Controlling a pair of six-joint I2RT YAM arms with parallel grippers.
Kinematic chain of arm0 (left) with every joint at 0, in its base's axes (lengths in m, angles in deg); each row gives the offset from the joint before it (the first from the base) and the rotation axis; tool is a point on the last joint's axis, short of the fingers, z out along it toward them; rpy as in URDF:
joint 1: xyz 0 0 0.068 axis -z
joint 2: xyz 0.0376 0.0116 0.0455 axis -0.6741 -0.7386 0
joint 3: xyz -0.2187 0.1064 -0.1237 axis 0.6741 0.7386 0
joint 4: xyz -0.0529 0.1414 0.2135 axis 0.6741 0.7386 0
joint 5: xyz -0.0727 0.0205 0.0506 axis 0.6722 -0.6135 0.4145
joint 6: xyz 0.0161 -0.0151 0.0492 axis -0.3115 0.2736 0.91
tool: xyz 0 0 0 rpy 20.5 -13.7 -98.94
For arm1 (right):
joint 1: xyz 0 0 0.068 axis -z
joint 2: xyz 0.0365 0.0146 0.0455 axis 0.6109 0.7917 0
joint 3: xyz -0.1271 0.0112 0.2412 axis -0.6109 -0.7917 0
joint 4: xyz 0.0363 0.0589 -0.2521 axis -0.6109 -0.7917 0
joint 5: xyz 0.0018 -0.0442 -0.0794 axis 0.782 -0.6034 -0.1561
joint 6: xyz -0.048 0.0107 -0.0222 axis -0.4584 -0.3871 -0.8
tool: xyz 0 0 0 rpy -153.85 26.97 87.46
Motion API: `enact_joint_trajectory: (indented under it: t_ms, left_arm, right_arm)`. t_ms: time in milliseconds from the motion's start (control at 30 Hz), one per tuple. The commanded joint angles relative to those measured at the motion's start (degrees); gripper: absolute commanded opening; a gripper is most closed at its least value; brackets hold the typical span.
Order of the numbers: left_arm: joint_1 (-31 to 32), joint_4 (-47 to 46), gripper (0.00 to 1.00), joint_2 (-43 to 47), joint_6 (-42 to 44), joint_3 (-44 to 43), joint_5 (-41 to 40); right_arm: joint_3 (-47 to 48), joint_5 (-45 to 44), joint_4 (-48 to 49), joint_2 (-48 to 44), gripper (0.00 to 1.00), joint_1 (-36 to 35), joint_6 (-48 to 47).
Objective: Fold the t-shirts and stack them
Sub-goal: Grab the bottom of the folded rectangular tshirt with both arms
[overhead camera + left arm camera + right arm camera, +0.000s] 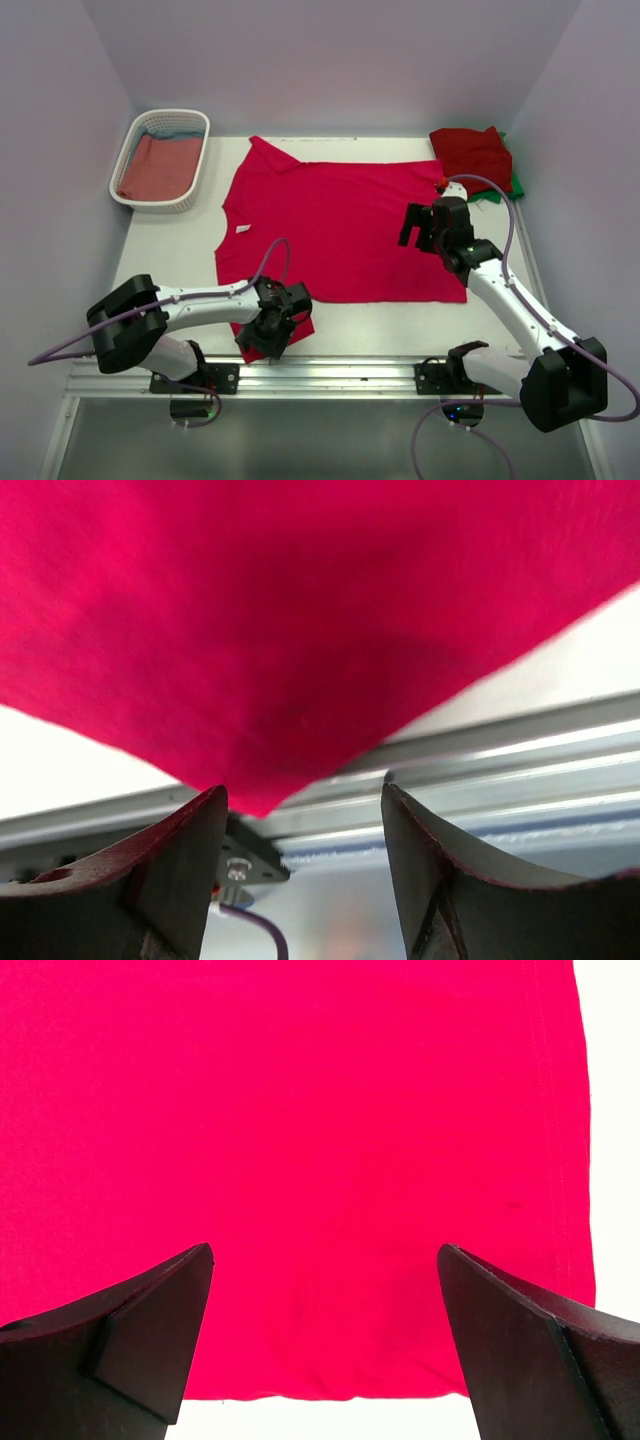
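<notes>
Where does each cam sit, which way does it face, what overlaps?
Top external: above, behind the bases, looking down at the crimson t-shirt on the table; left arm and right arm show.
Left wrist: on left arm, facing the t-shirt's corner and the edge rail; left claw shows.
Right wrist: on right arm, looking down at the t-shirt's edge; right claw shows.
Shared: all see the t-shirt.

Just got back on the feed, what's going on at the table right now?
A crimson t-shirt lies spread flat on the table. The left gripper is down at its near sleeve, jaws apart with the sleeve tip between them. The right gripper hovers open over the hem end. A dark red shirt sits folded on a green one at the far right corner; more shirts wait in the basket.
</notes>
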Motion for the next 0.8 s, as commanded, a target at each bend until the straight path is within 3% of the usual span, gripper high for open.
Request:
enact_joint_trajectory:
  t_ms: [0,333,533,767]
  left_arm:
    - [-3.08,-4.79,0.66,0.39,3.76,-1.61,-1.03]
    - [-5.37,-5.06,0.61,0.3,4.3,0.31,2.49]
    - [-4.23,-2.51,0.59,4.34,1.83,2.69,4.86]
    - [-2.56,-3.65,0.56,2.32,2.71,2.43,5.74]
  right_arm:
    - [-0.39,-0.22,0.51,-1.24,0.99,-0.17,-0.35]
    - [-1.0,-1.63,0.16,-1.59,0.99,-0.08,-1.05]
    - [-1.44,-1.98,0.52,-1.23,0.99,-0.08,-0.96]
    - [-1.62,-1.63,0.87,-1.15,0.95,-0.17,-0.87]
